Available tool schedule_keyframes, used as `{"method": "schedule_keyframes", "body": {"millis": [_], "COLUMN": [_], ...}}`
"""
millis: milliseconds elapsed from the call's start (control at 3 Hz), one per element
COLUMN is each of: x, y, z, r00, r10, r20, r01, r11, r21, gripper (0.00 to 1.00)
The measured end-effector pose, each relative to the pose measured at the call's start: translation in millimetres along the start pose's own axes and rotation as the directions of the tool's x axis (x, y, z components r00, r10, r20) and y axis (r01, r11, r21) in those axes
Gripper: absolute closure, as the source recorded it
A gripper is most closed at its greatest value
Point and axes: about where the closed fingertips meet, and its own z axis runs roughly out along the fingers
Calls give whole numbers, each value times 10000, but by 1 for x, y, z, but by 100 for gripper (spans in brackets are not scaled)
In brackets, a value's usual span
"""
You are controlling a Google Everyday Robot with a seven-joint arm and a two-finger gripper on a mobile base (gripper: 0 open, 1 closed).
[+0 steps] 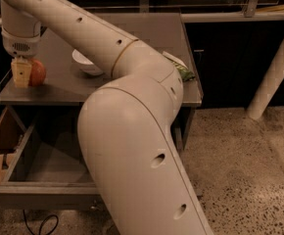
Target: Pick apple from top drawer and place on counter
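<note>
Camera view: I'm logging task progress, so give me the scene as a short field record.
gripper: over the counter's left front corner, shut on apple
apple: in gripper; whether it touches the counter, cannot tell
drawer: open, below counter
counter: carries bowl and green packet
bowl: white, right of apple
green packet: near counter's right edge, partly behind the arm
</note>
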Motion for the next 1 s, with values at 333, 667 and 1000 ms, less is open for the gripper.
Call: {"method": "schedule_keyframes", "body": {"millis": [333, 667, 1000], "x": [1, 1, 1], "y": [-2, -2, -2], "z": [11, 18, 19], "r00": [10000, 10000, 10000], "r10": [17, 44, 47], "r20": [40, 44, 46], "r01": [-16, -43, -46], "r11": [9998, 9995, 9994], "r21": [-187, -329, -341], "gripper": [100, 100, 100]}}
